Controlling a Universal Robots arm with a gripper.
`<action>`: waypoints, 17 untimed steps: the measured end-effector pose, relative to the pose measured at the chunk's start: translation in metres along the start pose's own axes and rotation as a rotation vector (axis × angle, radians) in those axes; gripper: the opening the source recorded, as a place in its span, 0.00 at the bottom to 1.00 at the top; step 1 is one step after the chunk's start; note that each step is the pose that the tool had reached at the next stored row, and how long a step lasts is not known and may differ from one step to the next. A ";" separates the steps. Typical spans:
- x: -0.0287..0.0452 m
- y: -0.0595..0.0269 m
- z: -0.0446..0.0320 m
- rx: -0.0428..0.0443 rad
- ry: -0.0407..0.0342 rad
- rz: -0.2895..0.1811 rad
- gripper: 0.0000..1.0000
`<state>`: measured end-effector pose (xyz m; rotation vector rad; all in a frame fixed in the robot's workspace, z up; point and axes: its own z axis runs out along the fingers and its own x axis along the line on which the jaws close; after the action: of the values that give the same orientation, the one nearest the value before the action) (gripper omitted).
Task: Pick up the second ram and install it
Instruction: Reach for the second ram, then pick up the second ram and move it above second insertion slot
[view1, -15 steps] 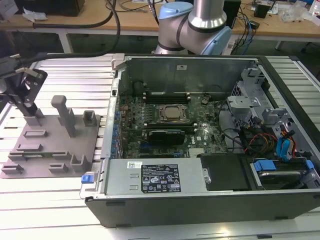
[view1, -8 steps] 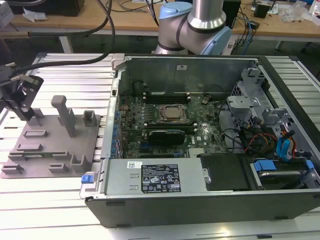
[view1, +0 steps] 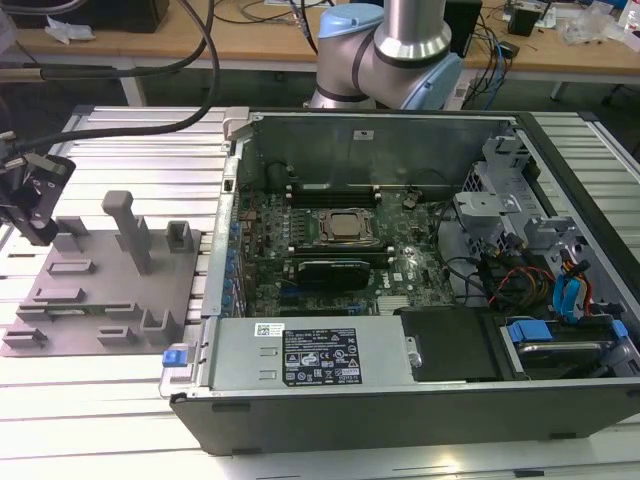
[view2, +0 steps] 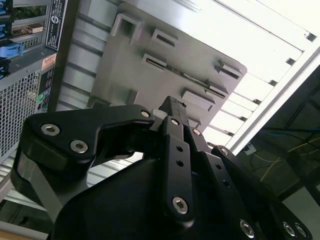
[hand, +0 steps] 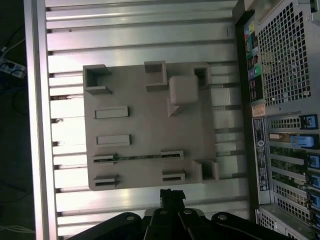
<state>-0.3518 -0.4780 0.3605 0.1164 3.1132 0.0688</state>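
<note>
The second ram (hand: 137, 158) is a thin green stick standing on its edge in the slotted blocks of the grey fixture plate (hand: 150, 125). My gripper (hand: 172, 194) hangs above the plate's edge, well away from the ram's row of slots and not touching it. Its black fingers (view2: 171, 107) are pressed together with nothing between them. In the exterior view the gripper (view1: 36, 232) is at the far left, over the fixture plate (view1: 100, 285). The ram lies lengthways across the plate between two pairs of slot blocks.
An open computer case (view1: 400, 400) lies to the exterior view's right of the plate, its motherboard (view1: 340, 245) exposed. A tall grey post (view1: 128, 230) and several raised blocks stand on the plate. The arm's base (view1: 390, 50) is behind the case. Ribbed aluminium table (hand: 140, 40) lies all around.
</note>
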 end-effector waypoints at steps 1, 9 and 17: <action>0.0000 0.0000 0.0000 0.0000 0.0000 0.000 0.08; 0.0000 0.0000 0.0001 0.0000 0.0000 -0.001 0.08; 0.0000 0.0000 0.0001 -0.0057 0.0104 -0.230 0.08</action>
<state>-0.3518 -0.4780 0.3604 -0.2424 3.1111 0.0734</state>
